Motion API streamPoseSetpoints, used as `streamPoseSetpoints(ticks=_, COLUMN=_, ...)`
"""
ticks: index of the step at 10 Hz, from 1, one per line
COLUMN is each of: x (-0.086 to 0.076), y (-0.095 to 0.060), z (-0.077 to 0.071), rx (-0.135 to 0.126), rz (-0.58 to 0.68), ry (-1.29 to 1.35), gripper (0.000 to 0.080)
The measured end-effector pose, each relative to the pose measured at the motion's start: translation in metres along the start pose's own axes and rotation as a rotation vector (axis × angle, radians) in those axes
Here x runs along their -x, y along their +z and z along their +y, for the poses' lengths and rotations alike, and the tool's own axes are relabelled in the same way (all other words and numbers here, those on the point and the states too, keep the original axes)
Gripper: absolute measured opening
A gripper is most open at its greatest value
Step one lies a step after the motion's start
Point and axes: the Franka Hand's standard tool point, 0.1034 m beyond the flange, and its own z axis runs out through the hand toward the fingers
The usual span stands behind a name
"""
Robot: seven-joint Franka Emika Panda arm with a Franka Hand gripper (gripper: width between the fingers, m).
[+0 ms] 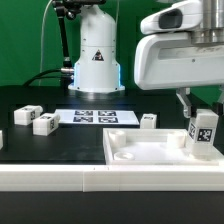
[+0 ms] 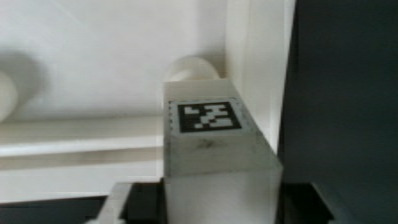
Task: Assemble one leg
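My gripper [image 1: 203, 112] is shut on a white leg [image 1: 204, 134] with a black-and-white tag and holds it upright over the right corner of the large white panel [image 1: 150, 150]. In the wrist view the leg [image 2: 217, 140] fills the space between my fingers and points down at a round boss [image 2: 192, 68] in the panel's corner. Four other legs lie on the black table: three at the exterior view's left [image 1: 25, 115] [image 1: 45, 124] and one behind the panel [image 1: 149, 121].
The marker board [image 1: 95, 117] lies flat at the table's middle, in front of the arm's white base [image 1: 96, 60]. A white rail [image 1: 60, 178] runs along the front edge. The panel's raised rim [image 2: 263, 70] runs beside the leg in the wrist view.
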Motion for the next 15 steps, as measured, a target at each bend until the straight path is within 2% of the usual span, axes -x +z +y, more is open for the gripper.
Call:
streamPoseSetpoints(ticks=4, x=-0.0036, y=0.0006, z=0.0036, rx=-0.015, rz=0.041, ry=0.303, gripper=0.0290)
streamPoseSetpoints(ticks=8, x=-0.0026, y=0.0010, z=0.0031, rx=-0.011, rz=0.054, ry=0.752, gripper=0.0291)
streamPoseSetpoints(ticks=11, x=-0.0039, y=0.0011, z=0.0062, rx=-0.026, rz=0.042, ry=0.879, gripper=0.0291)
streamPoseSetpoints(ticks=13, x=-0.0036, y=0.0014, z=0.0060, rx=-0.026, rz=0.042, ry=0.819, gripper=0.0291)
streamPoseSetpoints(ticks=14, x=-0.0034, y=0.0016, z=0.0056, rx=-0.025, rz=0.041, ry=0.763, gripper=0.0526)
streamPoseSetpoints(ticks=15, x=-0.0023, y=0.0025, z=0.0048, rx=-0.021, rz=0.038, ry=0.676, gripper=0.0526)
